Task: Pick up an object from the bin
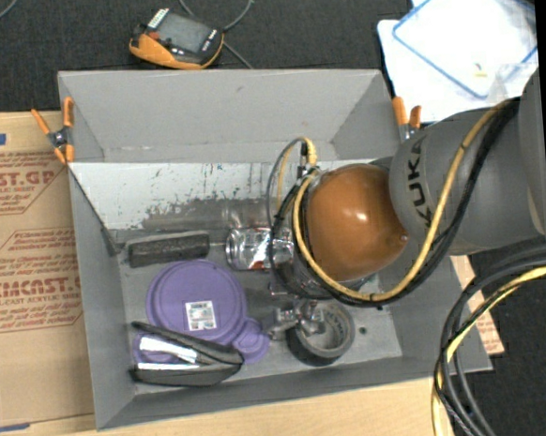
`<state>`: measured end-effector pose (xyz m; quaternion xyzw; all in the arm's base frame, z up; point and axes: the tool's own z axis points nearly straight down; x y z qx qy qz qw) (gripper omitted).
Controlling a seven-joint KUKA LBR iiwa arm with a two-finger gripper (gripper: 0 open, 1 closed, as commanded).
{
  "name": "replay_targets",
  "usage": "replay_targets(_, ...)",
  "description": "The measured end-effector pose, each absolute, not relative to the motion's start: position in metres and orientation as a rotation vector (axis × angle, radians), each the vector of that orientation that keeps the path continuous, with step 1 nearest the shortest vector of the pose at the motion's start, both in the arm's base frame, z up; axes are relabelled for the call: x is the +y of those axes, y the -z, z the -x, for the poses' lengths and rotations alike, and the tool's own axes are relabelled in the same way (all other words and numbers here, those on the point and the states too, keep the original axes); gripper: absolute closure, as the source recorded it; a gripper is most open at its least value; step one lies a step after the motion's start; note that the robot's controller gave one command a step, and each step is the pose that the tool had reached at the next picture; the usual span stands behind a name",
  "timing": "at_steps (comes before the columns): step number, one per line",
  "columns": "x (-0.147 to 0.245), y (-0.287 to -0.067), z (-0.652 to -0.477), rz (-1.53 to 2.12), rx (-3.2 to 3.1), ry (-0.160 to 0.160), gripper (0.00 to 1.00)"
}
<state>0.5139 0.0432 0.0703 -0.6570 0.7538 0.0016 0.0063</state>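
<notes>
Grey bin (pixel 217 109), scuffed far wall, on pale wood bench (pixel 271 429). Gripper (pixel 295 319) low at near right, under orange cover (pixel 348 220), just beside dark ring (pixel 335 344), poss. touching; released or clenched: can't tell. Purple lid (pixel 190 299) just left; silver can (pixel 247 247) farther back.

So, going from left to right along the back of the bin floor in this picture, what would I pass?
Dark grey bar → shiny crumpled metal thing → the robot's orange cover. I left out the purple lid, which lies nearer and overlaps the bar and the metal thing.
</notes>
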Motion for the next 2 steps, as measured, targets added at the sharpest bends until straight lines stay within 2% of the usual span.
replay_targets(1,0.043,-0.07,-0.514,2.056,2.359,-0.005,1.0)
replay_targets(2,0.049,-0.188,-0.51,2.06,2.359,-0.014,1.0)
